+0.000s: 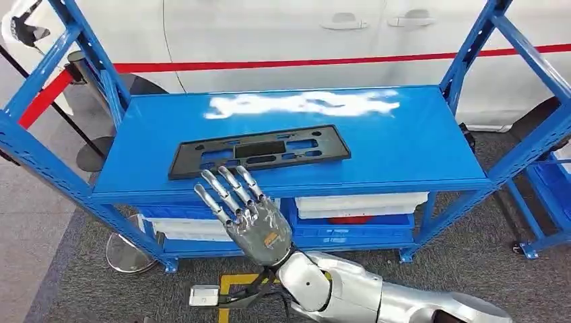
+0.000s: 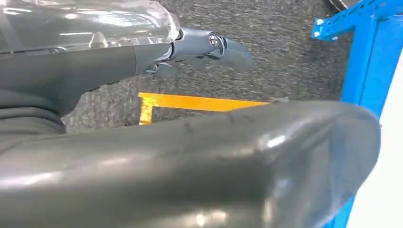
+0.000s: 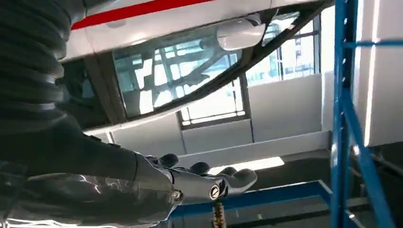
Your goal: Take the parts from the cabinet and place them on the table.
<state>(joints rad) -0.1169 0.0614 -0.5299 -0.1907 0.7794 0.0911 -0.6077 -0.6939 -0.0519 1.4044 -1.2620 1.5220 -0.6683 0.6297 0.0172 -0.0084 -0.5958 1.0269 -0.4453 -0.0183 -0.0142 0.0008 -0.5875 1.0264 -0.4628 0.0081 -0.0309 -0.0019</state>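
A flat black plastic part [image 1: 259,149] with several slots lies on the top shelf of the blue cabinet rack [image 1: 404,141], near its front edge. My right hand [image 1: 246,215] is raised just in front of that edge, below the part, fingers spread and holding nothing; the fingertips reach up to the shelf lip without touching the part. In the right wrist view the same hand [image 3: 190,183] is stretched out empty. My left hand [image 2: 142,156] hangs low over the carpet with its fingers [image 2: 209,47] extended and nothing in it.
White bins [image 1: 360,202] sit on the lower shelf. A white car with a red barrier belt in front of it stands behind the rack. A round stand base [image 1: 124,252] is at the rack's left foot. Yellow floor tape [image 1: 232,282] lies below. Another blue rack [image 1: 549,182] stands at right.
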